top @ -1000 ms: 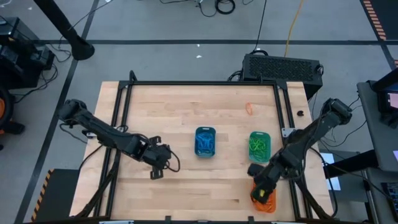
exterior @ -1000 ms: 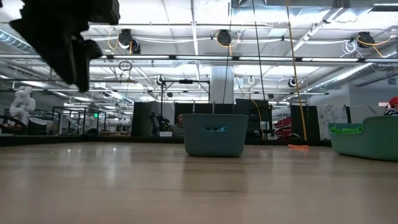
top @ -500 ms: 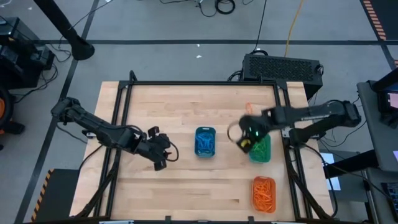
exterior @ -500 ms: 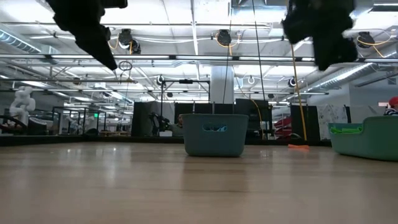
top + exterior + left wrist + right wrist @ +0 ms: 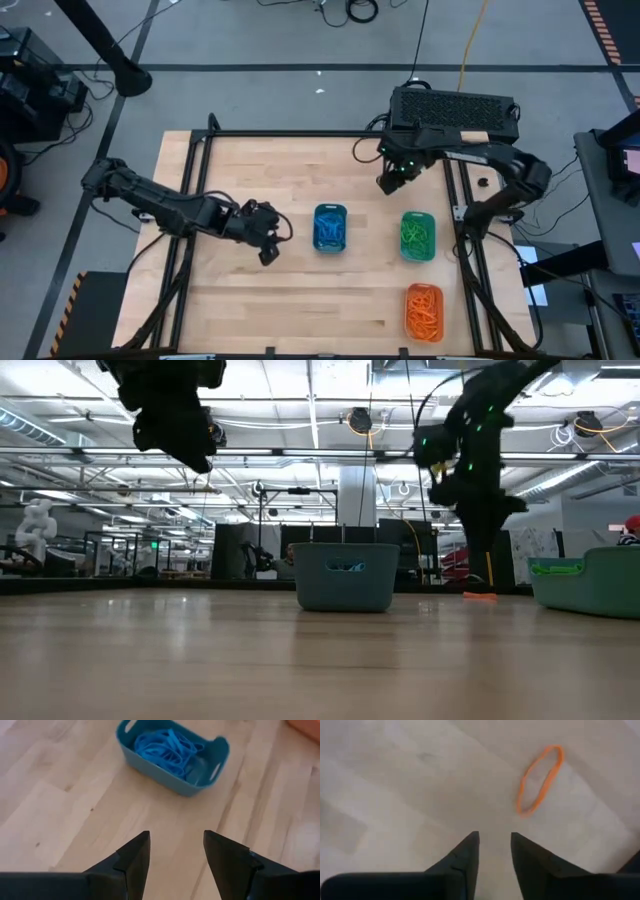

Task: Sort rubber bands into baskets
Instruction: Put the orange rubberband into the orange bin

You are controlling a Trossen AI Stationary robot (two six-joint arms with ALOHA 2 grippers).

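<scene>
Three baskets stand on the wooden table: a blue one [image 5: 330,228] with blue rubber bands, a green one [image 5: 418,235] with green bands, and an orange one [image 5: 424,312] with orange bands. One loose orange rubber band [image 5: 540,780] lies flat on the table's far right part. My right gripper [image 5: 494,837] hangs above the table just beside it, pointing down, open by a narrow gap with nothing between the fingers. In the high view that gripper [image 5: 390,180] covers the band. My left gripper [image 5: 175,837] is open and hovers left of the blue basket [image 5: 172,757].
A dark metal frame [image 5: 205,200] runs round the table top. A black box [image 5: 455,108] sits behind the far edge, close to my right arm. Bare wood lies between the baskets and the near edge. The low view shows the blue basket [image 5: 346,575] and the green one [image 5: 590,582].
My right gripper has swung from over the orange basket at the near right, past the green basket, toward the table's far edge, turning as it went, and now hangs by the loose orange band. My left gripper has risen a little and drifted toward the blue basket.
</scene>
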